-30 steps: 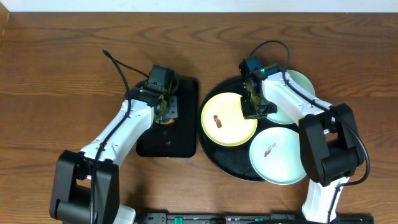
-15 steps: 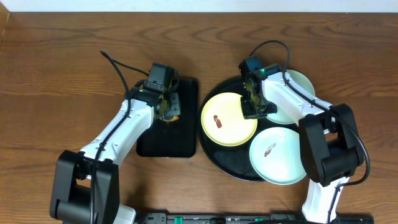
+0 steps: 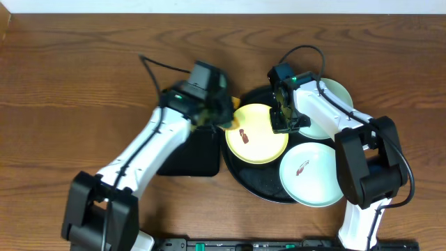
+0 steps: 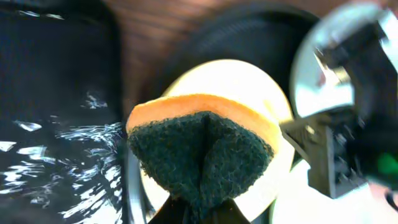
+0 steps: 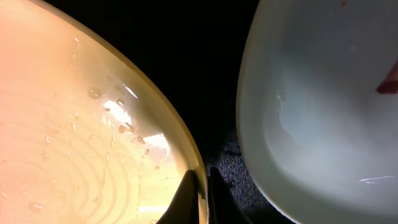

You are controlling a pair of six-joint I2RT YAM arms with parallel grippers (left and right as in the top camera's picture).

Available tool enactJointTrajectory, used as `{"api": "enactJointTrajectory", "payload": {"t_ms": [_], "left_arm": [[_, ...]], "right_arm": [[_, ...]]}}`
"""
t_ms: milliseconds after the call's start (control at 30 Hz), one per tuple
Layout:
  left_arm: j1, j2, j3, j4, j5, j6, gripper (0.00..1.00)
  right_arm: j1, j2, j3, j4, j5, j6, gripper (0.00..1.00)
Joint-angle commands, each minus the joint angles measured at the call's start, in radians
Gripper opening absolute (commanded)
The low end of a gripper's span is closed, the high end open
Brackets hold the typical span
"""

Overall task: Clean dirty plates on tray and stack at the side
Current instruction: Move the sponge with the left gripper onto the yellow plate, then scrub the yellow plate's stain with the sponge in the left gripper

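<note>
Step in hand: scrubbing of the first plate, as I judge it; no plate is stacked at the side yet.
Left gripper point(image 3: 224, 113): the jaws are clamped on a sponge point(image 4: 202, 146), dark green scouring face up and orange body toward the plates.
Right gripper point(image 3: 281, 125): the jaws are pressed together on the right rim of the yellow plate point(image 3: 256, 134); the right wrist view shows the rim pinched between the two fingertips.
Yellow plate: it lies in the left half of the round tray point(image 3: 259, 192), and its left edge reaches the tray's left rim.
Smear point(image 3: 242, 134): a short red-brown mark on the left half of the yellow plate, its long axis slanting from the desk's far left to near right.
Key relation: the sponge hangs over the far left rim of the yellow plate, and the smear lies just beside it, toward the near edge of the desk point(image 3: 70, 84). The left arm is the nearer one and carries the tool; the right arm only steadies the plate.
Contact: whether the sponge touches the plate I cannot tell.
Other plates: the near mint plate point(image 3: 311, 174) is at the near right of the tray, the far mint plate point(image 3: 334, 97) at the far right, partly under the right arm.
Rectangular tray point(image 3: 188, 162): on the desk just left of the round tray.
Next move, my judgement: a short travel of the sponge down onto the smear.
</note>
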Motion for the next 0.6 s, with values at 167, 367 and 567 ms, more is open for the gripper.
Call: {"api": "enactJointTrajectory", "payload": {"t_ms": [167, 367, 567], "left_arm": [[-0.117, 0.108, 0.014, 0.010, -0.013, -0.056, 0.08], [-0.143, 0.175, 0.014, 0.052, -0.005, -0.055, 0.08], [-0.158, 0.210, 0.014, 0.111, -0.007, -0.053, 0.08]], "right_arm": [[-0.002, 0.000, 0.004, -0.005, 0.053, -0.005, 0.01], [-0.002, 0.000, 0.004, -0.005, 0.053, -0.005, 0.01], [-0.002, 0.000, 0.004, -0.005, 0.053, -0.005, 0.01]]}}
